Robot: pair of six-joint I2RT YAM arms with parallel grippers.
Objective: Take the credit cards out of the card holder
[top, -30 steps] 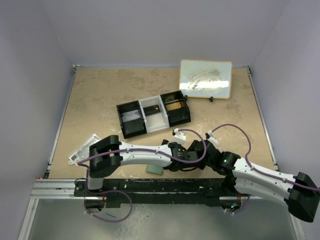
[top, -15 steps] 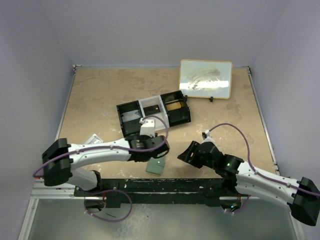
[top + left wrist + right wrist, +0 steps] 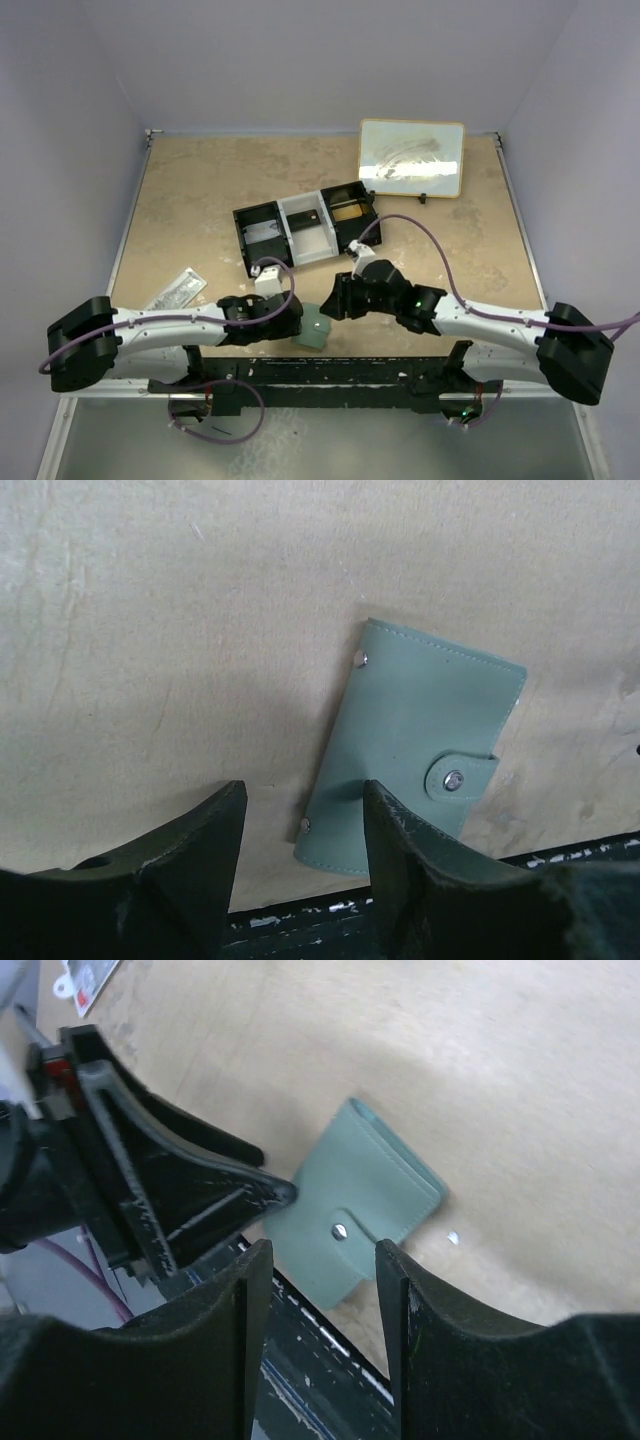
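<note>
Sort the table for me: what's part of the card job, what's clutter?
Job: closed grey-green snap-button card holder; cards not visible.
Clutter: black-and-white three-compartment tray; clear labelled packet; tan-framed white board.

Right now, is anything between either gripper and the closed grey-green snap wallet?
Nothing visible. The grey-green snap wallet lies shut on the tan tabletop; left gripper and right gripper, both open, flank it from opposite sides. Left fingertip sits at its edge, beside the right's line.

Card holder [image 3: 313, 328] dull grey-green with silver snap [image 3: 453, 778], tray [image 3: 242, 240] black ends and white middle, table [image 3: 200, 200] mottled tan.
</note>
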